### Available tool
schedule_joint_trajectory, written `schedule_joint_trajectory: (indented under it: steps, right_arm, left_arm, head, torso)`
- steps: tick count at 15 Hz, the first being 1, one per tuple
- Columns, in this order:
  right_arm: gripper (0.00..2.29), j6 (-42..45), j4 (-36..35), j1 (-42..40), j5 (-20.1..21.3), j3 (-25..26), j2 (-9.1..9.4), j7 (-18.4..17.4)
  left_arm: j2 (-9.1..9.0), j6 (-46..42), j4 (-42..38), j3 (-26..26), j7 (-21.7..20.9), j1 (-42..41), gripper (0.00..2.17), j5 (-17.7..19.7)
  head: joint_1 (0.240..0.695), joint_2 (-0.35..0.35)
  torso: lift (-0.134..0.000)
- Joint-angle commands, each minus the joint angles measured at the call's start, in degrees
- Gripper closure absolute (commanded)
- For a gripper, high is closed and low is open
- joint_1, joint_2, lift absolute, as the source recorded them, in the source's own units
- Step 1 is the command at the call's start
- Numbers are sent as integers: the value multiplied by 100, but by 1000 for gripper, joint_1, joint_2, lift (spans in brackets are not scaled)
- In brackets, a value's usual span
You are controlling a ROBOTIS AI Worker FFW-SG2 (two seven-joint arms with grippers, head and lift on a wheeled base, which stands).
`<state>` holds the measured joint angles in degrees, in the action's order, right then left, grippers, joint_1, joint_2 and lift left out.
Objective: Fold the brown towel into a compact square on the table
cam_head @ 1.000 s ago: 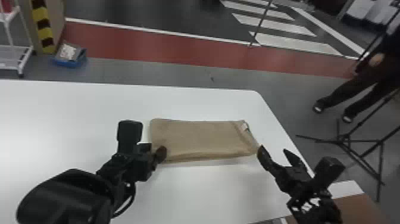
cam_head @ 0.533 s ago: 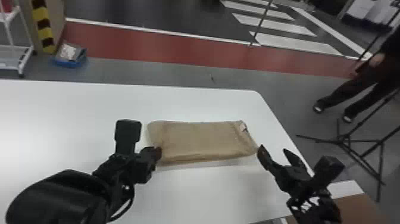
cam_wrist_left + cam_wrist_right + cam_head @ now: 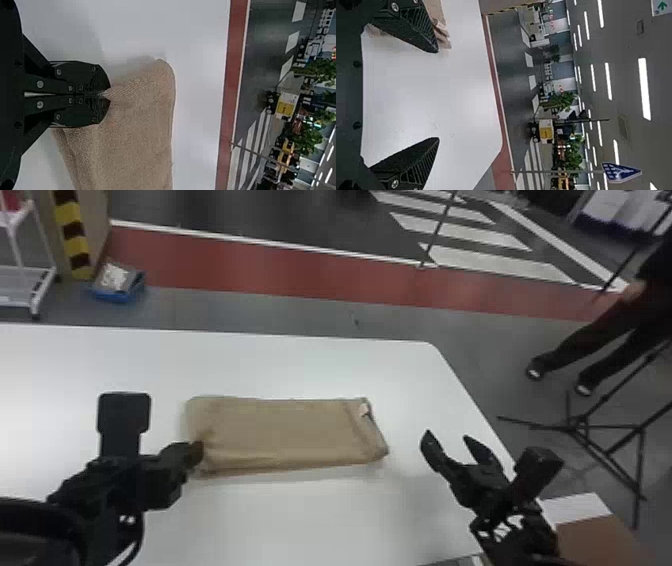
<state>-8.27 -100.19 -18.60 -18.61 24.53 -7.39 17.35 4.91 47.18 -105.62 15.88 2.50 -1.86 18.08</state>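
Observation:
The brown towel (image 3: 285,432) lies on the white table as a flat folded strip, longer from left to right, a small pale tag at its right end. At its left end is my left gripper (image 3: 196,454). In the left wrist view the left gripper (image 3: 107,95) is shut on the edge of the towel (image 3: 134,130), which puckers at the fingertips. My right gripper (image 3: 452,437) stands open to the right of the towel, apart from it. Nothing is between the fingers of the right gripper (image 3: 438,95) in its wrist view.
The white table's (image 3: 320,362) far edge lies behind the towel, its right edge beyond my right gripper. A brown and white box (image 3: 595,525) is at the lower right, near a black tripod (image 3: 580,422) on the floor.
My left gripper has shifted slightly left, and the towel's left end has moved a little left with it. The right gripper has kept its place.

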Motion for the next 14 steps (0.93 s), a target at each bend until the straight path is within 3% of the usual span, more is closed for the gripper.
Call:
schedule_joint_trajectory:
  steps: [1,4,5,7,8,11,14]
  right_arm:
    - [97,-48,0,58,85,-133,9,-21]
    - [97,-83,-9,76,165,-282,9,-74]
    - [97,-83,-18,76,173,-300,9,-74]
    - [97,-101,-18,76,173,-291,18,-74]
    - [97,-101,-18,67,173,-291,18,-74]
    - [97,-154,-35,67,165,-256,9,-74]
    - [97,-224,-70,76,173,-309,9,-82]
  left_arm:
    - [168,24,-239,-287,-39,-271,1372,2]
    - [168,-11,-266,-437,-118,-377,1369,-15]
    - [168,-82,-266,-454,-109,-377,1224,-15]
    - [168,-679,-257,-446,-118,-412,110,-147]
    - [168,-908,-257,-437,-118,-421,-1,-244]
    - [168,-1664,-442,-481,32,-552,12,-376]
    - [168,-2560,-758,-463,128,-860,22,-841]
  head:
    - [695,-350]
    - [695,-350]
    - [695,-350]
    - [695,-344]
    - [695,-340]
    - [695,-327]
    - [695,-308]
  torso:
    - [-118]
    - [-118]
    - [-118]
    - [-118]
    - [-118]
    - [-118]
    - [-118]
